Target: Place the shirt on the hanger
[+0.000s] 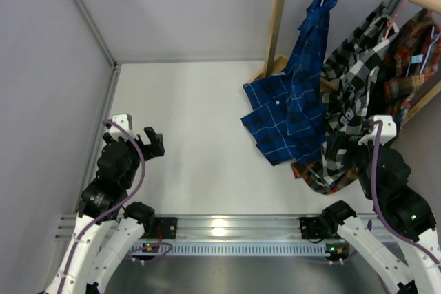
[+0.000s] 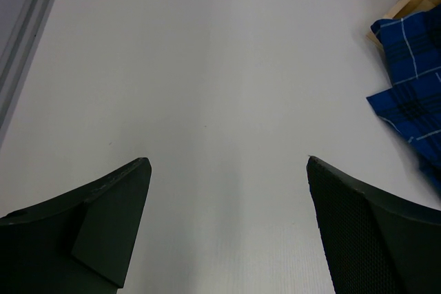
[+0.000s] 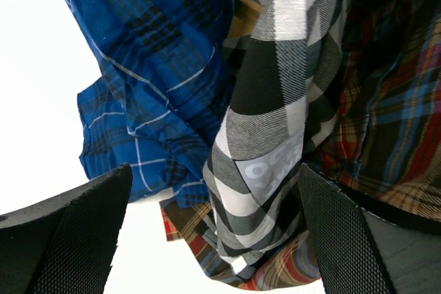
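Shirt hanging, illegible print on checked shirt

The white bench bears a wooden rack at its far right, where the blue shirt and a red-brown shirt spill onto it.

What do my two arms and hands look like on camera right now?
The left arm and right arm have white lower links and black joint housings, each trailed by a purple cable. The left hand and right hand are black, with wedge-shaped fingers bearing finely dimpled pads. A green light glows at the bench's front edge.
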Controlling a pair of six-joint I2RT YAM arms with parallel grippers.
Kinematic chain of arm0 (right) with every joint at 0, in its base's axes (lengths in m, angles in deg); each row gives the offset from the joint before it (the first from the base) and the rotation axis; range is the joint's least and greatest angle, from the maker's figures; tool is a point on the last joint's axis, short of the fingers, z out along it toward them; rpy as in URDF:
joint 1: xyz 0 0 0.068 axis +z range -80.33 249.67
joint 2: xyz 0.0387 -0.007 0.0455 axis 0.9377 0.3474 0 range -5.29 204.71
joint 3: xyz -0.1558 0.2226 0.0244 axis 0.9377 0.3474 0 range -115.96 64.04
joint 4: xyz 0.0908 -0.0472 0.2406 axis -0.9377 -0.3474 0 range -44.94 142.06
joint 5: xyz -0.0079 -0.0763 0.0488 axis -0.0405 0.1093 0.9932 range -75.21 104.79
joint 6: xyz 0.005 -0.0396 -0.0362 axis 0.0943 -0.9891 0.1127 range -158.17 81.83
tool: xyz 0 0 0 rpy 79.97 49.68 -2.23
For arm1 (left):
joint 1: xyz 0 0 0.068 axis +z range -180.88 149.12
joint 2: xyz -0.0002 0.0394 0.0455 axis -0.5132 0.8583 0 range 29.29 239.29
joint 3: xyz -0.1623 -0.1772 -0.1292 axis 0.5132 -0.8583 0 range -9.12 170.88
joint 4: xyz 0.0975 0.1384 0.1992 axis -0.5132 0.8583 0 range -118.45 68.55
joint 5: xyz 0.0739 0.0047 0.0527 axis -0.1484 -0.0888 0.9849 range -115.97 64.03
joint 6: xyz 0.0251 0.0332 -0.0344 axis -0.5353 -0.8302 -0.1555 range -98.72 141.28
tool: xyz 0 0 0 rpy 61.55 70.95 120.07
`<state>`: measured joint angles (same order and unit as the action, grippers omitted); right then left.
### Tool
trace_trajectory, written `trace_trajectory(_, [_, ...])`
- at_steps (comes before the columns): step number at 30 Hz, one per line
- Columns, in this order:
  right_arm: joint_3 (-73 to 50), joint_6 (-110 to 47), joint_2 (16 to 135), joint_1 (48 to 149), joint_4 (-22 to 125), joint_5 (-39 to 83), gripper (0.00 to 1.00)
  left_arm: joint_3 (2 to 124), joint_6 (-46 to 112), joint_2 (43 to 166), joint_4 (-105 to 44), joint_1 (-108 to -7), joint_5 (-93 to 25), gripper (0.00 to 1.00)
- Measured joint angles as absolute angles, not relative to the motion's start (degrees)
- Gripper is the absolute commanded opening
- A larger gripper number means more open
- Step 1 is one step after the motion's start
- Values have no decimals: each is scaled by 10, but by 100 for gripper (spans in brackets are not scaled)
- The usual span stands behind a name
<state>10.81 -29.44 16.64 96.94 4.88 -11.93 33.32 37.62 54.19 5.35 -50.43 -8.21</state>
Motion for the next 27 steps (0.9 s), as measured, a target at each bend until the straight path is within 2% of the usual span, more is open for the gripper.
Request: trace_trajectory(27, [120, -292, 156, 969, 54, -141, 99, 331, 376, 538, 52, -504, -116, 98])
